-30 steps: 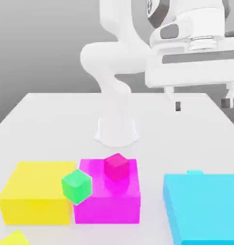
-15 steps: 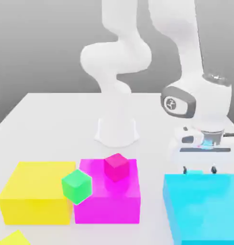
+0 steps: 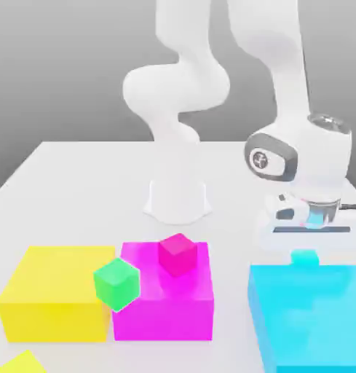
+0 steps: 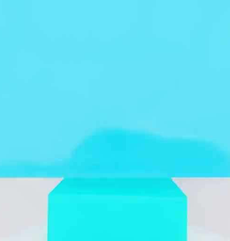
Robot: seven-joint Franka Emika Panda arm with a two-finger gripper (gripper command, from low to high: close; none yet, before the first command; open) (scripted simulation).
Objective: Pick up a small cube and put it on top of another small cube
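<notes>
You are sitting at the lift stage: the arm's pincer (image 3: pixel 305 251) is hanging low over the small cyan cube (image 3: pixel 305 257), which is held just off the white counter (image 3: pixel 78 182) by the far edge of the large cyan block (image 3: pixel 311 313). Nothing is stacked yet; the small magenta cube (image 3: pixel 178 254) on the big magenta block (image 3: pixel 166 309) and the small green cube (image 3: pixel 116 283) beside it are lying untouched, so carrying and placing remain.

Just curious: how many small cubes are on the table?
4: a magenta cube atop the magenta block, a green cube in front, a cyan cube under the hand, a yellow cube partly in view at the bottom left. Others may hide.
</notes>
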